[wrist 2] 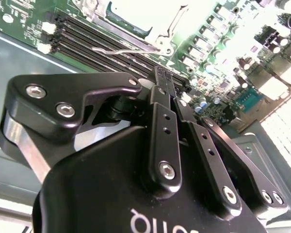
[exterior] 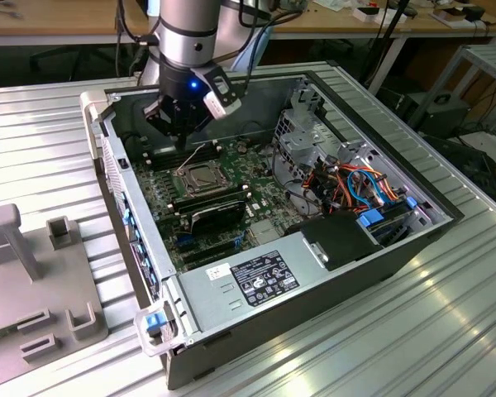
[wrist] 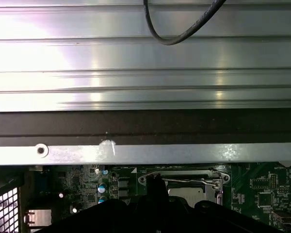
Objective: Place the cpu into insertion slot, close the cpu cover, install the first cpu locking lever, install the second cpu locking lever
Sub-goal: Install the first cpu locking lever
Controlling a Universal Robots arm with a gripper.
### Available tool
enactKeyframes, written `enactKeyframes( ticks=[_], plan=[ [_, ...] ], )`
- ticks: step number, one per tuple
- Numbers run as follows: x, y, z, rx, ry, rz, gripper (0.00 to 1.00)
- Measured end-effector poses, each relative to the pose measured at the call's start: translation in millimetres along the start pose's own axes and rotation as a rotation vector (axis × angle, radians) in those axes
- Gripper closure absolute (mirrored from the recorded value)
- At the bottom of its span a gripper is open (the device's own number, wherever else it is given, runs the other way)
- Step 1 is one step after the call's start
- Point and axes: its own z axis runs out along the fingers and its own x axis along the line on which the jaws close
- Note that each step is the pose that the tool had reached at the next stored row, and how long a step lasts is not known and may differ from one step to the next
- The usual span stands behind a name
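The black two-finger gripper (wrist 2: 165, 76) is hovering, fingertips pressed together on nothing, just beside the dark-framed square insertion slot (exterior: 183, 179). The silver-grey square cpu (exterior: 201, 175) is lying flat in it, face up, under the silvery windowed cpu cover (wrist: 182, 175). A thin wire locking lever (exterior: 202, 150) is slanting upward. Long black memory slots (exterior: 208, 198) are lying alongside.
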Motion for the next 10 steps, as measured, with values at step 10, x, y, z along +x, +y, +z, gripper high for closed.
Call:
enactKeyframes(
  ticks=[10],
  plan=[
    [-18.7, 2.7, 13.6, -0.0006, -0.0005, -0.003, 0.89]
  ],
)
